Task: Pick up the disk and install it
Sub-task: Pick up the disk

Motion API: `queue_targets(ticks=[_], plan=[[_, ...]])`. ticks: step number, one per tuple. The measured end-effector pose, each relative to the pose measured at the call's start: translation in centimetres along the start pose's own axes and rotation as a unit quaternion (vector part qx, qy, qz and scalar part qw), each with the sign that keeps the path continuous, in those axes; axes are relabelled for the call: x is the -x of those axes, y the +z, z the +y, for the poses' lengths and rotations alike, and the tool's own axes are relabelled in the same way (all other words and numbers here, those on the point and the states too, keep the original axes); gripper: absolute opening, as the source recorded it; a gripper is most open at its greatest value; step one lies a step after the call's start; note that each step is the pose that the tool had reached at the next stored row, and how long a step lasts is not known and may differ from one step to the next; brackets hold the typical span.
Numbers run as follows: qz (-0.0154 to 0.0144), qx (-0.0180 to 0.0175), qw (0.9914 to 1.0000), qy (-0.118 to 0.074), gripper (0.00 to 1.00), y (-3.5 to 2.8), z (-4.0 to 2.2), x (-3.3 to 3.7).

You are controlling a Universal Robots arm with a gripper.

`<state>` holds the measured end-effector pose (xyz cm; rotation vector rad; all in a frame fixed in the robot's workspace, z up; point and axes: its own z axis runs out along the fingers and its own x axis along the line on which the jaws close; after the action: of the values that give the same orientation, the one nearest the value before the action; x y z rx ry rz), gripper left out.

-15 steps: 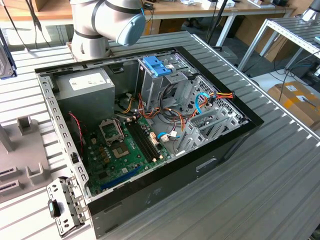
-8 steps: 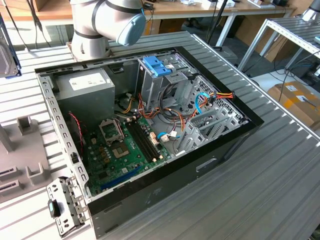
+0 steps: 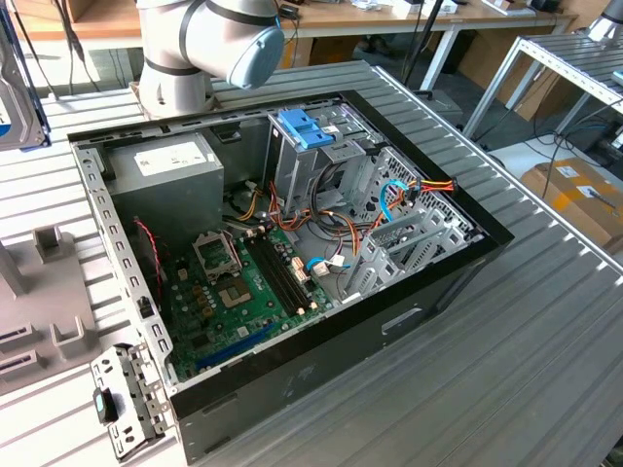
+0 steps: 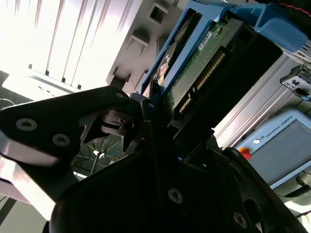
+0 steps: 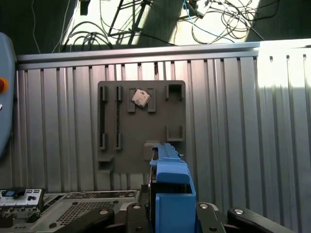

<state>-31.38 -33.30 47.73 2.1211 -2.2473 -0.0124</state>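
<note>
One blue-railed disk (image 4: 206, 73) between the fingers (image 4: 154, 141)

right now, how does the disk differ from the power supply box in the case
The disk is clamped in the gripper, outside the case; the power supply box sits inside it. The disk shows blue rails and a green board; the box is grey with a white sticker.

In the exterior view the picture's edge cuts off the disk (image 3: 15, 97), out to the side of the computer case (image 3: 321, 360), and the arm (image 3: 209, 39) behind that case. In the second wrist view the end effector (image 4: 165, 119) hides one end of the disk.
</note>
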Motion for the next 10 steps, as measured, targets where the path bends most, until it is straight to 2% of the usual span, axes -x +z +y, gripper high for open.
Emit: queue_targets(ticks=[10], plan=[[0.0000, 0.0000, 1.00000, 0.000, 0.36, -0.03, -0.83, 0.05]])
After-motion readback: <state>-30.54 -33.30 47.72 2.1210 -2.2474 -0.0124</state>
